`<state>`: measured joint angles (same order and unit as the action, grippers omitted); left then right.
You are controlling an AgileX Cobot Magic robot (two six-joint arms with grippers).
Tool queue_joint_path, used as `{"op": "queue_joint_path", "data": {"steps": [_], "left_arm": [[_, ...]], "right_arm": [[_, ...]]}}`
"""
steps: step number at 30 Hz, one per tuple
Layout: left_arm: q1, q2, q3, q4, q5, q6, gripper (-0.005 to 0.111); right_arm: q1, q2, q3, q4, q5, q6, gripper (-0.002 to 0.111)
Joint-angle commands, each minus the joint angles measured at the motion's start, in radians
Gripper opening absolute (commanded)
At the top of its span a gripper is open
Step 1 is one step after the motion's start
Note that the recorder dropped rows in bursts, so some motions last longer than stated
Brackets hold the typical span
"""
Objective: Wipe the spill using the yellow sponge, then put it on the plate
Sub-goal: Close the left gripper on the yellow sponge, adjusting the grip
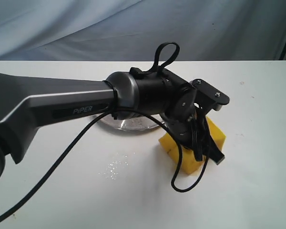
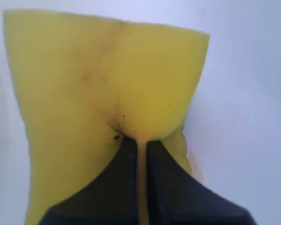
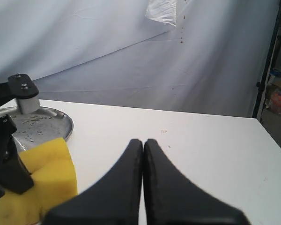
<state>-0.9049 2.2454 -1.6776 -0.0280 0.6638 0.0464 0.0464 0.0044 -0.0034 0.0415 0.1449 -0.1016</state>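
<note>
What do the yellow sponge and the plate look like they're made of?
The yellow sponge looks like soft, matte foam: it dimples where the left gripper pinches it. The plate is probably stainless steel: shiny, scuffed, with a raised rim.

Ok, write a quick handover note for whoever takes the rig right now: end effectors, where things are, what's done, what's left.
Left end effector: shut on the sponge, low at the table.
Right end effector: shut, empty, off to the side.
Spill: wet sheen on the table, apart from the sponge, to its left in the exterior view.
Plate: just beyond the sponge, partly hidden by the left arm.
Done: sponge grasped.
Left: wipe the spill, then set the sponge on the plate.
</note>
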Motion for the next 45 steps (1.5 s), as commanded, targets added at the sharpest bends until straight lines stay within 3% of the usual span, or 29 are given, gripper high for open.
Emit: {"op": "queue_joint_path", "data": {"steps": [1, 4, 12, 25, 32, 38, 45], "left_arm": [[-0.036, 0.009, 0.003, -0.044, 0.097, 0.044, 0.0], [-0.041, 0.004, 0.024, -0.044, 0.129, 0.044, 0.0], [-0.035, -0.109, 0.203, -0.044, 0.05, 0.039, 0.0], [0.083, -0.201, 0.398, -0.04, -0.009, 0.007, 0.0], [0.104, -0.199, 0.382, -0.04, -0.119, 0.007, 0.0], [0.098, -0.153, 0.234, -0.047, -0.128, 0.006, 0.0], [-0.003, -0.033, 0.021, -0.096, -0.001, 0.081, 0.0]], "right_arm": [[0.004, -0.004, 0.003, -0.004, -0.002, 0.002, 0.0], [0.004, -0.004, 0.003, -0.004, -0.002, 0.002, 0.0], [0.004, -0.004, 0.003, -0.004, -0.002, 0.002, 0.0], [0.004, -0.004, 0.003, -0.004, -0.002, 0.002, 0.0], [0.004, -0.004, 0.003, -0.004, -0.002, 0.002, 0.0], [0.004, -0.004, 0.003, -0.004, -0.002, 0.002, 0.0], [0.004, -0.004, 0.003, -0.004, -0.002, 0.002, 0.0]]}}
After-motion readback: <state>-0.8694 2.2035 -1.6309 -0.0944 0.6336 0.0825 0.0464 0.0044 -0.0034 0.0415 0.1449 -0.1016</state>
